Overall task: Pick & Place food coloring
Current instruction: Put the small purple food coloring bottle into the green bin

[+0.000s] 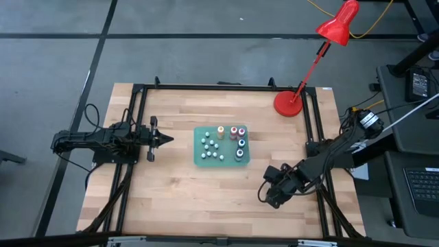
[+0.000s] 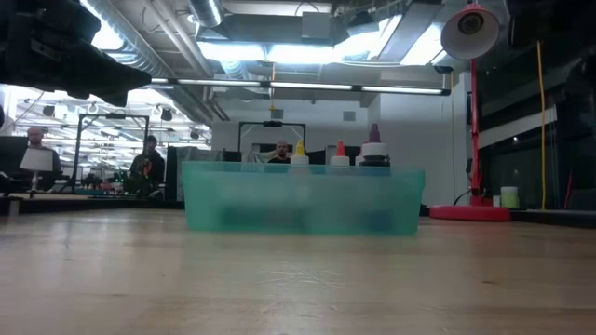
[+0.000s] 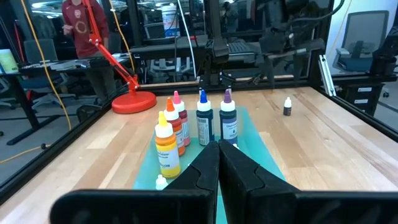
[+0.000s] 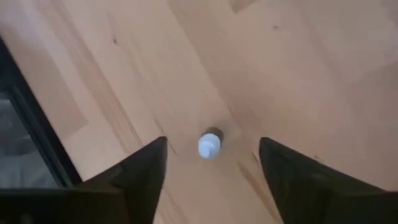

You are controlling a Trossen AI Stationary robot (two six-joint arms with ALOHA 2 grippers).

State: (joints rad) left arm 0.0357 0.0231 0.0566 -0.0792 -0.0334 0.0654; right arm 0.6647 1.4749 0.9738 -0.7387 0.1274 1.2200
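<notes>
A green tray (image 1: pixel 206 159) in the middle of the table holds several small food coloring bottles (image 1: pixel 236 132), some showing only whitish caps (image 1: pixel 209 145). One tiny dark bottle with a white cap (image 4: pixel 209 145) stands alone and upright on the wood toward the table's right near part; it also shows in the left wrist view (image 3: pixel 286 107). My right gripper (image 4: pixel 211 140) hangs above it, pointing steeply down and open, with a finger on either side and clear of it. My left gripper (image 1: pixel 168 139) waits shut and level, left of the tray.
A red desk lamp stands with its base (image 1: pixel 289 103) at the table's far right corner. Black frame rails (image 1: pixel 317 130) run along the table's edges. Bare wood lies between the tray and the lone bottle. People show in the room behind (image 2: pixel 149 158).
</notes>
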